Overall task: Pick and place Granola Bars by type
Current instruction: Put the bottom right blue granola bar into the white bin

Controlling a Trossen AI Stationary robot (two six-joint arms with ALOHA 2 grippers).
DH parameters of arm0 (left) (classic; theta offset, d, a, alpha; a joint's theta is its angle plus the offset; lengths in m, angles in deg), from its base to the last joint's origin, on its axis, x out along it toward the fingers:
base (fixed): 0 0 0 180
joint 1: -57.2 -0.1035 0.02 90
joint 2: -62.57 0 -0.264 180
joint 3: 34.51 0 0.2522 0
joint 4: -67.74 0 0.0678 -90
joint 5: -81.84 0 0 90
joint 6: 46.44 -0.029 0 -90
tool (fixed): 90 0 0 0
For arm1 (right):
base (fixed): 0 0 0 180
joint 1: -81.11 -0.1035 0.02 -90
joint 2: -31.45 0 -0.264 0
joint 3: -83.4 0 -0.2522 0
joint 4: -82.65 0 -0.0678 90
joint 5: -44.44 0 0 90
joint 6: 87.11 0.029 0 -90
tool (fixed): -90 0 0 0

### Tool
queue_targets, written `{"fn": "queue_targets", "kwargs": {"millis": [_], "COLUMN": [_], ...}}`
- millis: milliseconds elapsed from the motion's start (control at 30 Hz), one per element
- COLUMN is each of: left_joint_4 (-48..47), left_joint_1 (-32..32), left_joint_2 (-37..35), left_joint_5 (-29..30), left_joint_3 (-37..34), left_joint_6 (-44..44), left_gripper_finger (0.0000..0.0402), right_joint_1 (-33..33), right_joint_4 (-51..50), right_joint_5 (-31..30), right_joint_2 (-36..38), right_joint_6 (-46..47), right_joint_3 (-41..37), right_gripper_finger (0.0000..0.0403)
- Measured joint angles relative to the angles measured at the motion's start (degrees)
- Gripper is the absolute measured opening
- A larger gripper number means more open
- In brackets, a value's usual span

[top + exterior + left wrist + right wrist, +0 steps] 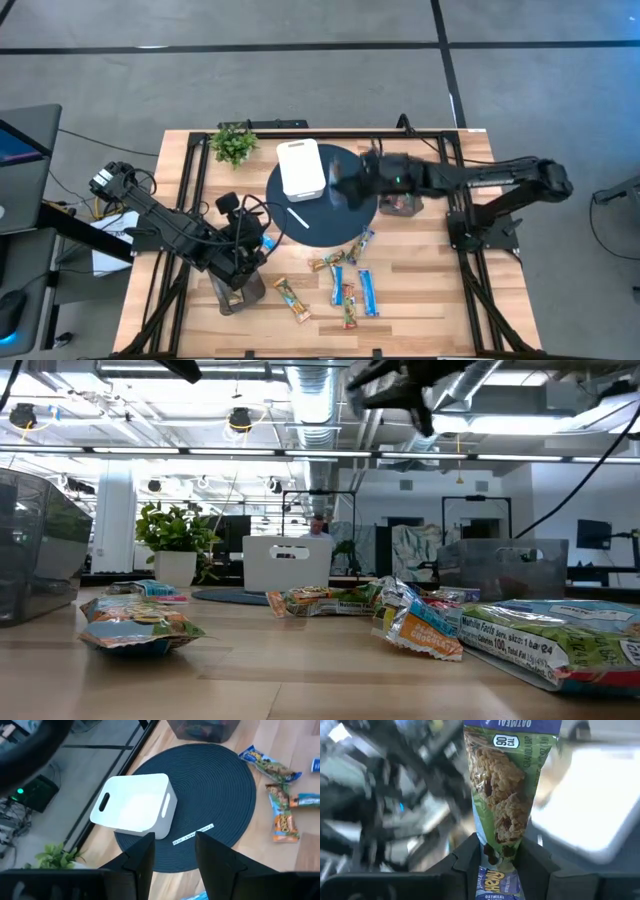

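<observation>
Oatmeal granola bar (pixel 507 795) pinched in the right gripper (pixel 501 851), above the dark round mat.

The bar's green-and-purple wrapper stands up out of the jaws, which are closed on its lower end, with the white bin (pixel 300 168) just beyond them over the dark round mat (pixel 322 195). More granola bars (pixel 347 285) lie scattered on the wooden table (pixel 420 290), below the mat and well apart from those jaws. The left gripper (pixel 172 851) hangs over the table's near left part, its jaws parted a little and holding nothing; past them lie the mat, the white bin and a thin white stick (pixel 193 834). A small potted plant (pixel 234 143) stands at the table's far edge.
</observation>
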Motion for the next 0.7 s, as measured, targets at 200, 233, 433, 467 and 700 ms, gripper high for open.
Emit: {"fn": "queue_targets", "kwargs": {"millis": [200,233,433,467,700], "left_joint_4": [0.17,0.40,1.18,1.27,1.38], "left_joint_1": [0.00,0.00,0.00,0.00,0.00], "left_joint_2": [0.00,0.00,0.02,0.02,0.02], "left_joint_5": [0.27,0.49,1.99,1.99,2.01], "left_joint_3": [0.00,0.00,0.00,0.00,0.00], "left_joint_6": [5.02,5.76,9.70,10.05,12.00], "left_gripper_finger": [0.0135,0.0135,0.0135,0.0135,0.0135], "right_joint_1": [9.04,10.18,14.62,14.94,16.44], "right_joint_4": [10.71,13.67,27.26,27.67,25.52], "right_joint_5": [5.86,7.16,12.46,13.44,22.34], "right_joint_2": [-4.60,-5.92,-15.00,-16.55,-28.09], "right_joint_6": [-0.95,-0.83,4.29,5.18,6.69], "right_joint_3": [-0.13,-0.11,0.36,0.84,9.98], "right_gripper_finger": [0.0102,0.0102,0.0102,0.0102,0.0102]}}
